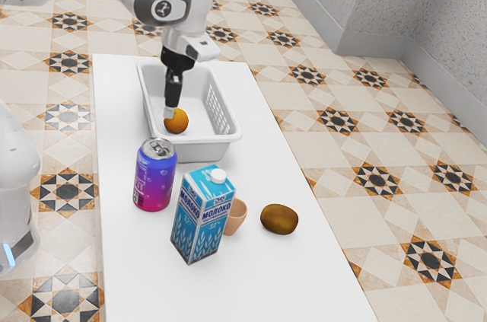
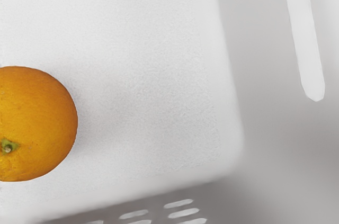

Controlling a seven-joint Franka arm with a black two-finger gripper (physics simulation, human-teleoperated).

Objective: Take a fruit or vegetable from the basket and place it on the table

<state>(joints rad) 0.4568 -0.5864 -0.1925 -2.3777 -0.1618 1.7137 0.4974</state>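
Note:
My gripper (image 1: 170, 112) is inside the white basket (image 1: 234, 130), right by the orange (image 1: 179, 122), and overlaps the fruit's upper edge in the exterior view. Whether it touches the orange I cannot tell. In the wrist view the orange (image 2: 39, 121) is cut off by the picture's edge, its green stem spot facing up; it rests on the basket's white floor (image 2: 143, 86) near a slotted wall.
Beside the basket on the white table (image 1: 137, 269) stands a blue-purple can (image 1: 154, 177). A milk carton (image 1: 200, 219), a small orange-brown cup (image 1: 237, 217) and a brown kiwi (image 1: 279, 219) are farther from the arm.

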